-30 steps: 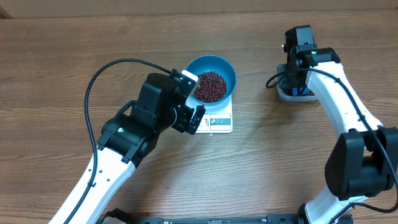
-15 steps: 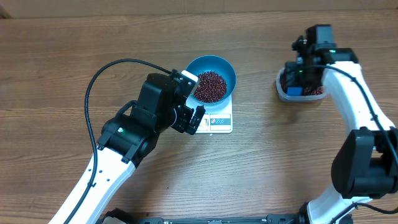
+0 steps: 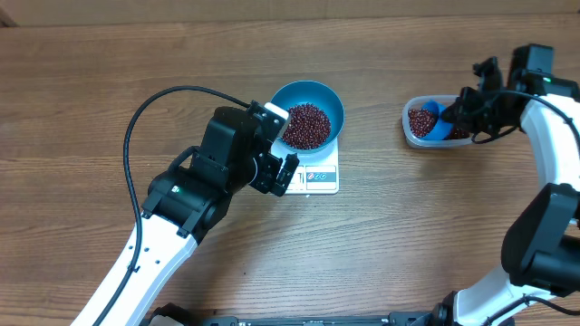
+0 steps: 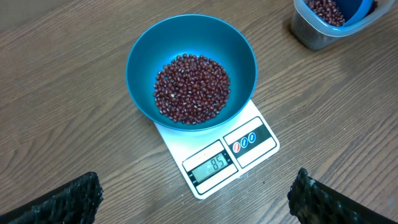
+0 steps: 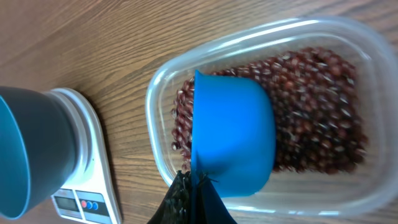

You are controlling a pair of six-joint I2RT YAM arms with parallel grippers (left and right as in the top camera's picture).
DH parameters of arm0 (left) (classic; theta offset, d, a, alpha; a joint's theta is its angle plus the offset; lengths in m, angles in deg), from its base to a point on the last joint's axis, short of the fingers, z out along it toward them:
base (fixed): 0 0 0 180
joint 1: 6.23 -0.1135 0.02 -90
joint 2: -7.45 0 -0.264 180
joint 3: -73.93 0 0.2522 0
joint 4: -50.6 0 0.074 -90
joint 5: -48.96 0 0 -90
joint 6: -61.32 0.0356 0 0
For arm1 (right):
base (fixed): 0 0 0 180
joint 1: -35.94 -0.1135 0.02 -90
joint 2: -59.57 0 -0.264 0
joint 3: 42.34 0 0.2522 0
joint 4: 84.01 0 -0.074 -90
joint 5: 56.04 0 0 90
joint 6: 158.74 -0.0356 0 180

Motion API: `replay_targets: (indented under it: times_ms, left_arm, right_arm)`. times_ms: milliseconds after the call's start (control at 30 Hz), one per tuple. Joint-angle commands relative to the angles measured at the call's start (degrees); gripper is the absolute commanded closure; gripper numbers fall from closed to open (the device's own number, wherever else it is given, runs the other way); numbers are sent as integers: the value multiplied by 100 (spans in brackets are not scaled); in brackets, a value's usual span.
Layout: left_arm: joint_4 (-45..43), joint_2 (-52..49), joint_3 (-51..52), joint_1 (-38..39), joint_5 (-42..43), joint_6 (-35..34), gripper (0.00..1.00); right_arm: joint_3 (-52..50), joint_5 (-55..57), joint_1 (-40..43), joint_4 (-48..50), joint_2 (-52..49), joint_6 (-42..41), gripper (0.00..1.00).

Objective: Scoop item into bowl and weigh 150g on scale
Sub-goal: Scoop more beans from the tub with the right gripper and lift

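At the left, the left gripper (image 3: 281,143) stands wide open and holds nothing. It waits just beside the near-left side of the bowl (image 3: 332,101). The bowl sits on the scale (image 3: 323,178) and hangs over its far edge. A heap of beans (image 4: 191,87) covers the bottom of the bowl, and the display (image 4: 211,165) reads 85, so by judgement more beans are needed.

To the right of the scale there is a stretch of bare table (image 3: 381,208) with nothing on it. After this comes the clear tub (image 3: 410,116), with the main stock of beans inside.

At the far right, the right gripper (image 5: 188,200) is closed on the handle of the blue scoop (image 5: 233,130). The cup of the scoop lies inside the tub, on the beans. Its long axis runs about left to right, cup to the left and handle to the right. Whether the cup has beans in it cannot be told.

The next move depends on this: the bowl lies to the left of the scoop, and the right arm is the one that carries. The scoop must rise over the wall of the tub and then over the rim of the bowl. The right and far sides of the bowl are free, but the left gripper crowds the near-left side.
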Motion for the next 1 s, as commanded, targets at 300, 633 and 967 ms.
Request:
replay_targets:
  times_ms: [300,633,967]
  left_arm:
    - [-2,-7,31,-24,85,-83,1]
    - [0,-7,31,-24,85,-83,0]
    - [-2,-7,31,-24,83,-83,1]
  right_arm:
    - [-28,-1226,708,-127,9,-15,96]
    - [-28,-2194,1117,-190,9,4,96]
    - [-17,-3366,1346,-365,11,339,96]
